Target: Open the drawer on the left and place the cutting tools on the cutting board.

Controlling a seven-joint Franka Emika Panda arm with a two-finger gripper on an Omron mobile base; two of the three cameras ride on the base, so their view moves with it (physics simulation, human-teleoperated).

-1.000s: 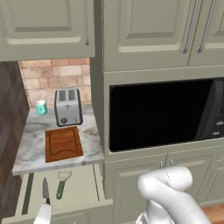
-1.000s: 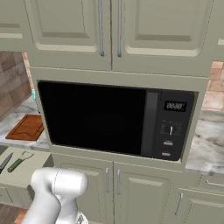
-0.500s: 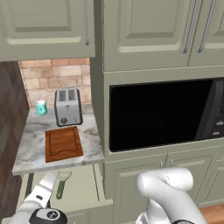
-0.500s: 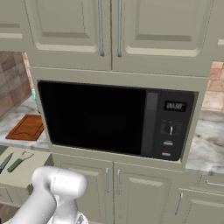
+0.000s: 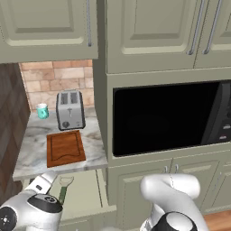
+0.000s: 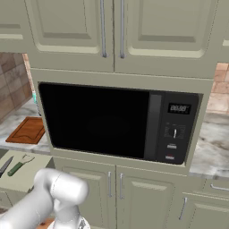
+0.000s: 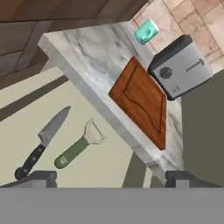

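The drawer (image 7: 87, 144) is already pulled open, down below the counter (image 7: 87, 57) on the left; so the first part of the job looks done; the second part has not started, because nothing sits on the cutting board (image 7: 142, 103) yet.

I count two cutting tools in the drawer: one knife (image 7: 41, 142) with a black handle, and one peeler (image 7: 78, 148) with a green handle; they lie side by side, close but not touching, on the beige bottom. There is one cutting board, lying flat on the counter just in front of one toaster (image 7: 181, 68); one small blue-green cup (image 7: 146, 31) stands a bit further back.

The gripper (image 7: 105, 179) hangs over the open drawer; its two dark tips stand far apart, so it is wide open and holds nothing. I think it must go down for the knife or the peeler; both are left to move.
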